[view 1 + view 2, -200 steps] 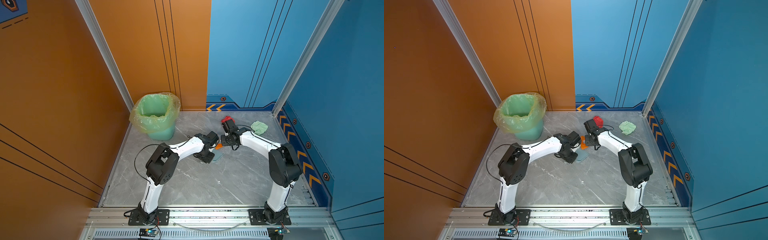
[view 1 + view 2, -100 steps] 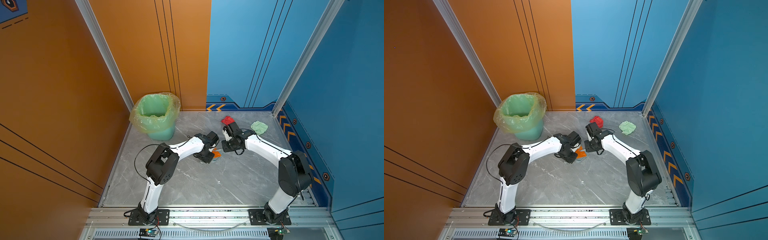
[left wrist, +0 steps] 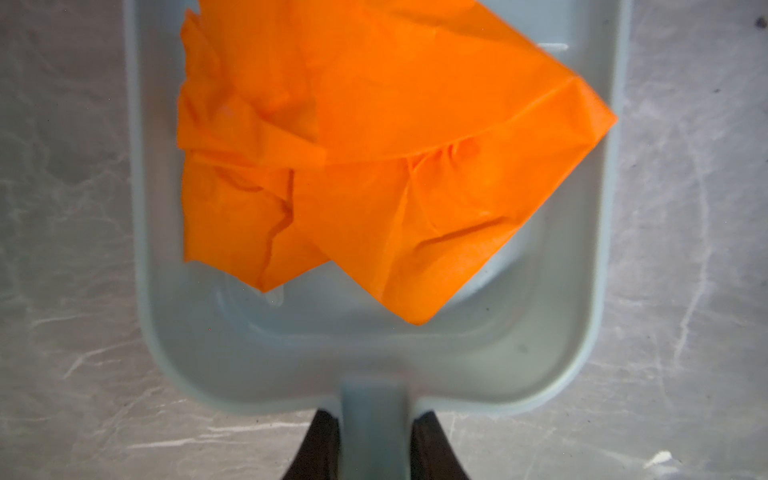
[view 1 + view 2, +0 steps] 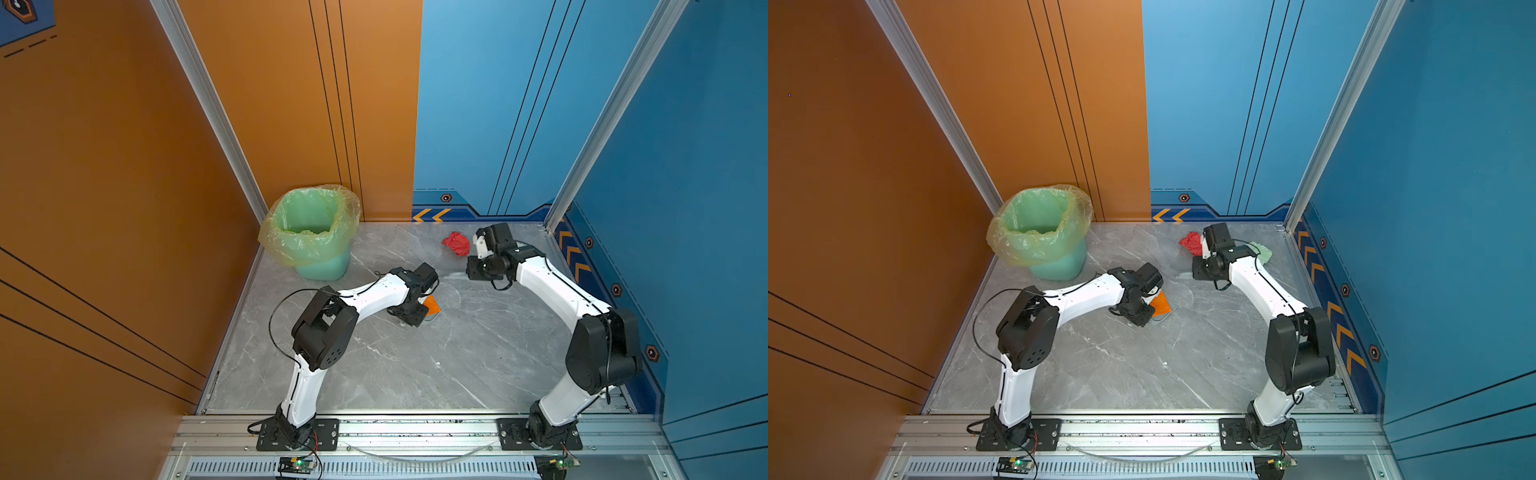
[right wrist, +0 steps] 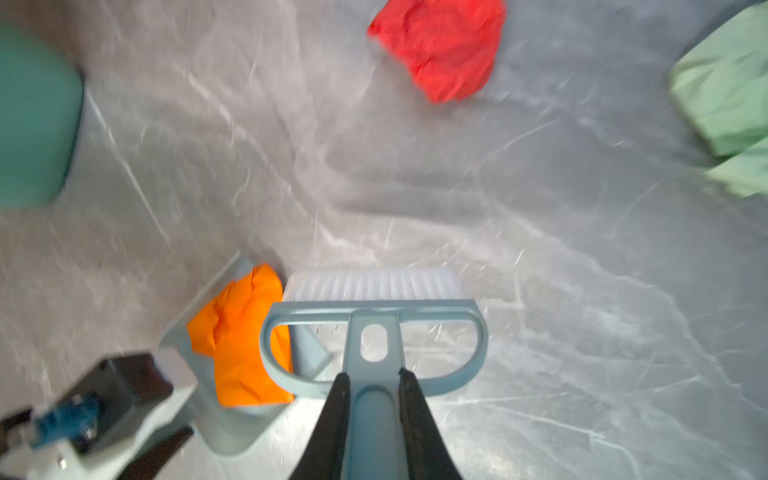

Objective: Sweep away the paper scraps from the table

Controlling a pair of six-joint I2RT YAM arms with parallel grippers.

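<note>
A folded orange paper scrap (image 3: pixel 374 166) lies inside the pale blue dustpan (image 3: pixel 374 353), which rests on the grey marble table (image 4: pixel 415 374). My left gripper (image 3: pixel 374 415) is shut on the dustpan's handle. My right gripper (image 5: pixel 372 378) is shut on the handle of the pale blue brush (image 5: pixel 374 316), whose white bristles (image 5: pixel 374 284) hang just beside the pan's mouth. A crumpled red scrap (image 4: pixel 456 243) lies at the back, beyond the brush. To its right lies a pale green scrap (image 4: pixel 1264 252), partly hidden behind my right arm.
A green bin with a yellowish liner (image 4: pixel 309 232) stands in the back left corner, left of the dustpan. Orange and blue walls close in the table on three sides. An aluminium rail (image 4: pixel 415 428) with both arm bases runs along the front edge.
The brush pushed the orange scrap into the dustpan, then my right arm drew back toward the back right. The left arm and dustpan stayed put.
</note>
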